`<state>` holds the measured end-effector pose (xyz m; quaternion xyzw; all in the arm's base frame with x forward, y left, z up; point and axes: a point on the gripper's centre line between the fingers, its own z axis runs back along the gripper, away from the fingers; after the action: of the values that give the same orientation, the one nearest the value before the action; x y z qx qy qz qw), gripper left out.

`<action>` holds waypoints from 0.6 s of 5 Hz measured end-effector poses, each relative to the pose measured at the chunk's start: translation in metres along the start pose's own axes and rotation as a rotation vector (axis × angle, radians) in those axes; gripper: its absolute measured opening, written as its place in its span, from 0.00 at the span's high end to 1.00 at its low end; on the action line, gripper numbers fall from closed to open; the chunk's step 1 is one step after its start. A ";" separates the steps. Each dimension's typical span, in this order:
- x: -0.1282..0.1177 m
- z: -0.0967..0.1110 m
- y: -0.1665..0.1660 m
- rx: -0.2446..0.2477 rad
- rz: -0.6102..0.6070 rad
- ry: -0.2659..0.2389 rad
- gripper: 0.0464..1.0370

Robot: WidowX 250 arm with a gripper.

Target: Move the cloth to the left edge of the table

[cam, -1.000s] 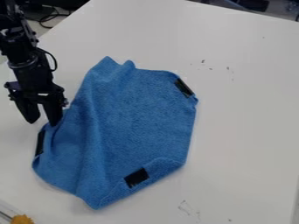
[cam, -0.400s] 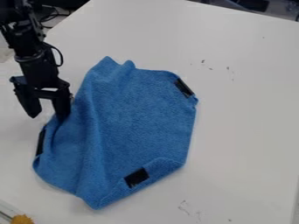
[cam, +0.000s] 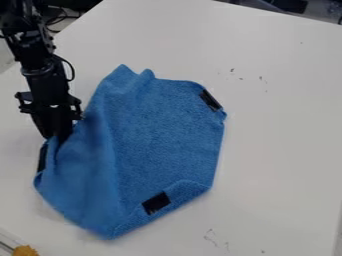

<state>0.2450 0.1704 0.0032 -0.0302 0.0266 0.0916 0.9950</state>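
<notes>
Across the white table (cam: 280, 150), left of centre: blue cloth (cam: 167, 130), rumpled, mostly flat. Black gripper (cam: 57, 135) at its left border, fingers drawn together, apparently pinching a fold; hold presumably sited so the bulk trails rightward. Black patch (cam: 42, 157) just beside.

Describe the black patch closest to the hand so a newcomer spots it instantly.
On the white table lies a large blue cloth, the hand at its left edge. The black patch is on that edge, just below the hand. It looks narrower than the squarish patch near the cloth's bottom and sits across from the upper-right patch.
</notes>
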 end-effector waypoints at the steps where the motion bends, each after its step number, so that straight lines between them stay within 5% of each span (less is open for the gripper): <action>1: 0.005 0.000 0.004 0.000 -0.007 -0.009 0.90; 3: -0.024 0.009 -0.003 0.033 0.078 0.004 0.99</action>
<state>0.2223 0.1637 0.0140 -0.0130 0.0313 0.1300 0.9909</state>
